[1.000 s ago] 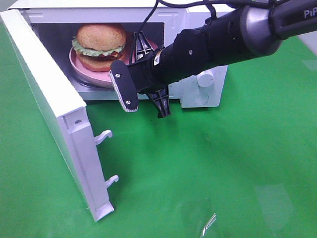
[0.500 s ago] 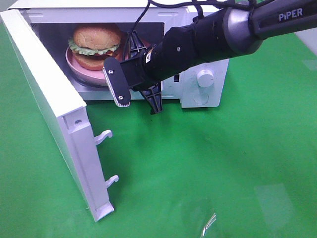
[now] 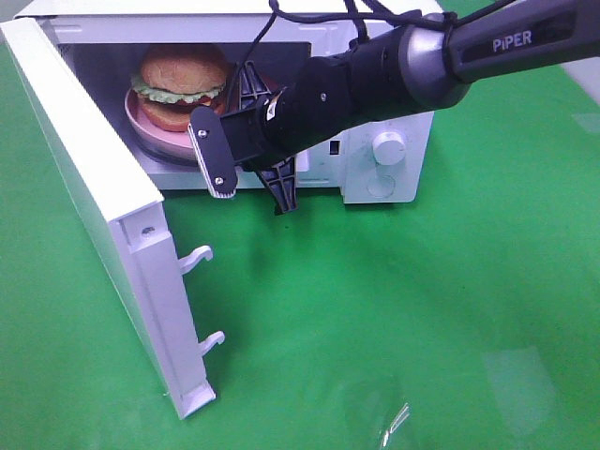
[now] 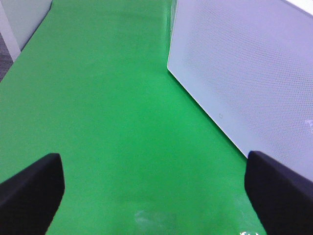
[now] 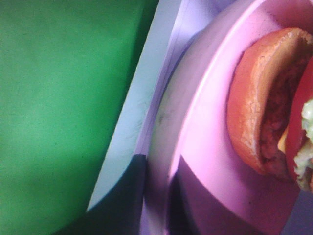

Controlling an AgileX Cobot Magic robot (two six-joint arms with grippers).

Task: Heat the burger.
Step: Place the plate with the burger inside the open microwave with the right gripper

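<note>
The burger [image 3: 181, 86], with golden bun and green lettuce, sits on a pink plate [image 3: 141, 120] inside the open white microwave [image 3: 375, 178]. My right gripper [image 3: 242, 117] reaches in from the right and is shut on the plate's near right rim, its fingertips hidden behind the wrist camera mount. Up close, the right wrist view fills with the pink plate [image 5: 205, 161] and the burger [image 5: 259, 122], and no fingers show. My left gripper [image 4: 154, 191] is open over green cloth beside a white microwave panel [image 4: 244, 73], and the high view does not show it.
The microwave door [image 3: 94, 187] stands swung open to the left, with two latch hooks [image 3: 197, 255] sticking out. A round knob [image 3: 389, 147] sits on the control panel. Green cloth [image 3: 422, 309] covers the table, with a small clear scrap [image 3: 398, 420] near the front edge.
My right arm has moved left and deeper into the microwave. The pink plate and burger have shifted left and inward with it. The door has not moved.
</note>
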